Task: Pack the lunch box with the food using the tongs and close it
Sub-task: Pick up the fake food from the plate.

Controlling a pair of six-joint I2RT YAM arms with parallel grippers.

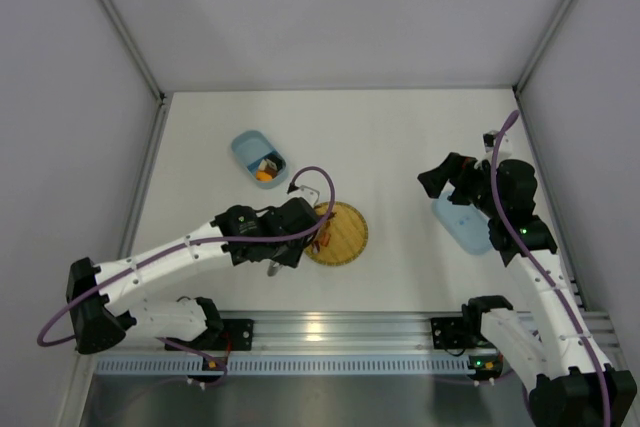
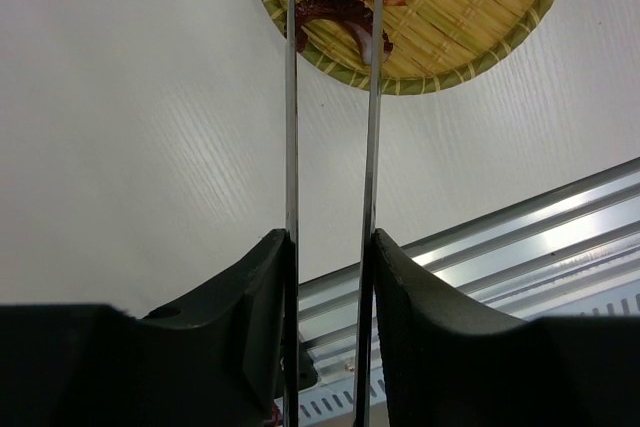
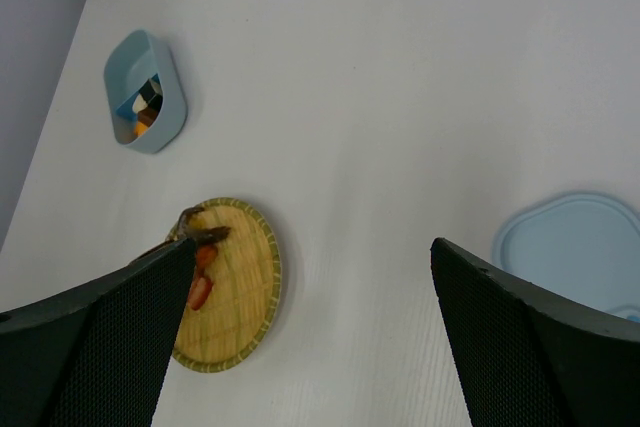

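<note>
White surface (image 1: 400, 147) carries three items, well apart: an open light-blue lunch box (image 1: 242, 147) at far left, a round yellow woven plate (image 1: 352, 239) near front centre, and a flat light-blue lid (image 1: 460, 231) at right.

Open table (image 1: 400, 147) runs from the woven plate (image 1: 352, 242) toward 12 and 3 o'clock. The left arm (image 1: 170, 259) and its tongs (image 2: 291, 147) cover the plate's 9 o'clock edge. The lunch box (image 1: 243, 145) stands at 10 o'clock, and the lid (image 1: 458, 229) and right arm (image 1: 548, 292) lie well out at 3.
</note>
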